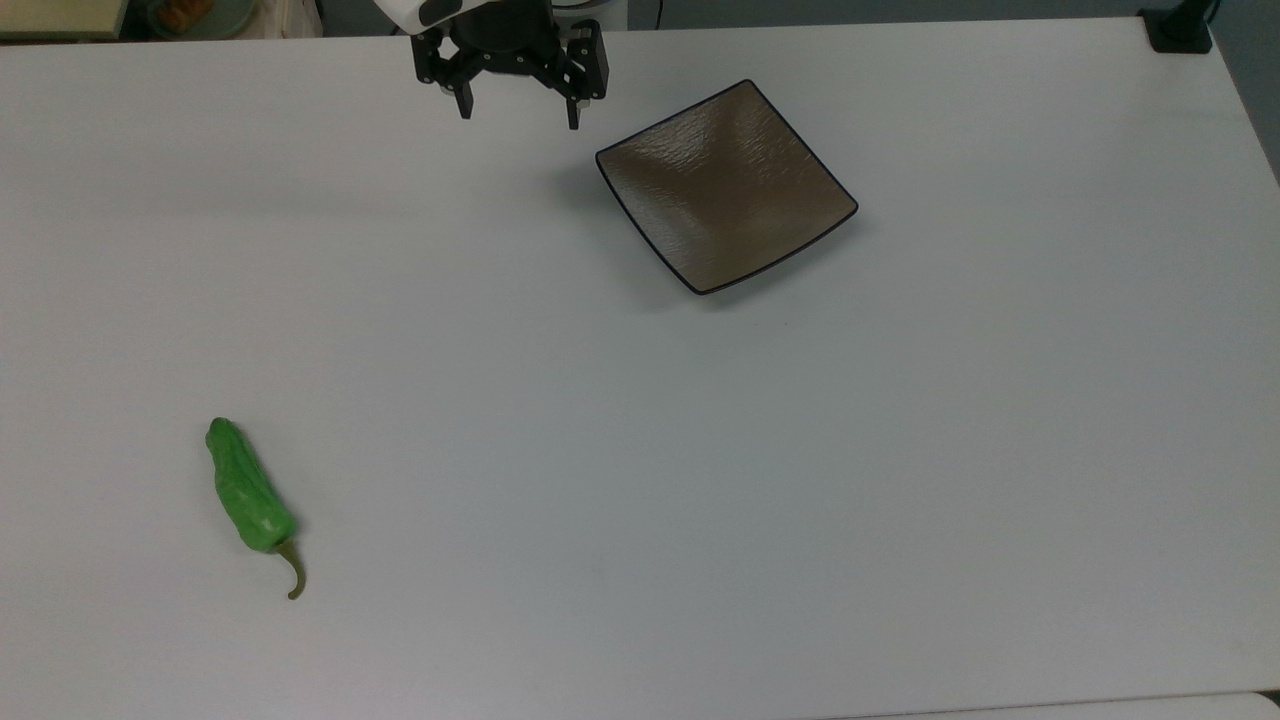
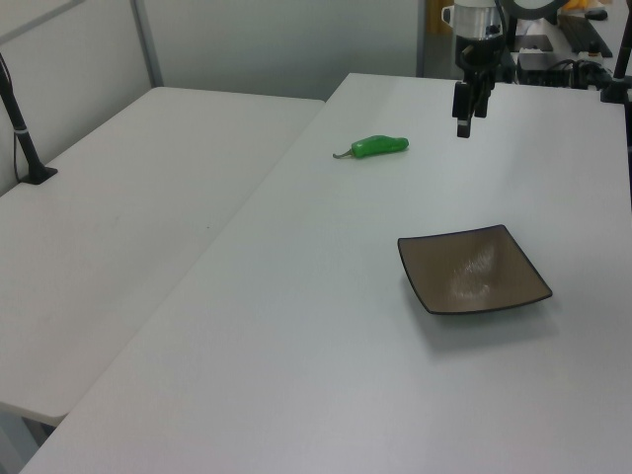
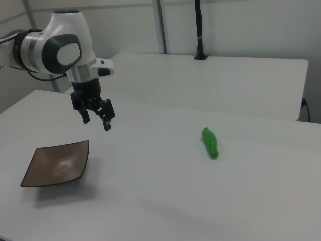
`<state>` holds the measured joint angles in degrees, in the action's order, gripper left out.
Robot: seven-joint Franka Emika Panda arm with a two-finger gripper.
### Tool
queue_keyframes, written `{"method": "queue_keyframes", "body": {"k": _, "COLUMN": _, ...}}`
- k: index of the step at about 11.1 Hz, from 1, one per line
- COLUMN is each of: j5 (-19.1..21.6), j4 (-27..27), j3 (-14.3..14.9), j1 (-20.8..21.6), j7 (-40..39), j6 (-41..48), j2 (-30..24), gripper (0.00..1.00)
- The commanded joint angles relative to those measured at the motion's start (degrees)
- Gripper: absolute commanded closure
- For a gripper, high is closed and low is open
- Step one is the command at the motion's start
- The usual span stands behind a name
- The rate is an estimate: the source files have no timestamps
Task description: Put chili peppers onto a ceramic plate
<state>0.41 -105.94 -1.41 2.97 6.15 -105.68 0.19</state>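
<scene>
The pincer (image 1: 518, 110) hung spread and empty beside the plate (image 1: 726, 186), well apart from the pepper (image 1: 246, 492); its wrinkled skin might slip.

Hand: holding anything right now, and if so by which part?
Nothing. The hand is open and empty above the table, beside the ceramic plate. The chili pepper lies untouched on the table, far from it.

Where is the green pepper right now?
The green pepper lies on the white table at the top view's lower left, far from the plate and the gripper.
</scene>
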Motion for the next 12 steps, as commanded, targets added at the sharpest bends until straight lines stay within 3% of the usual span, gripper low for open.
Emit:
{"method": "queue_keyframes", "body": {"k": 1, "j5": 0.9, "j4": -2.0, "j3": 1.2, "j1": 1.7, "j7": 0.7, "j6": -1.7, "j2": -1.8, "gripper": 0.0}}
{"method": "queue_keyframes", "body": {"k": 12, "j5": -1.2, "j4": -1.9, "j3": 1.2, "j1": 1.7, "j7": -0.2, "j6": -3.8, "j2": -1.7, "gripper": 0.0}}
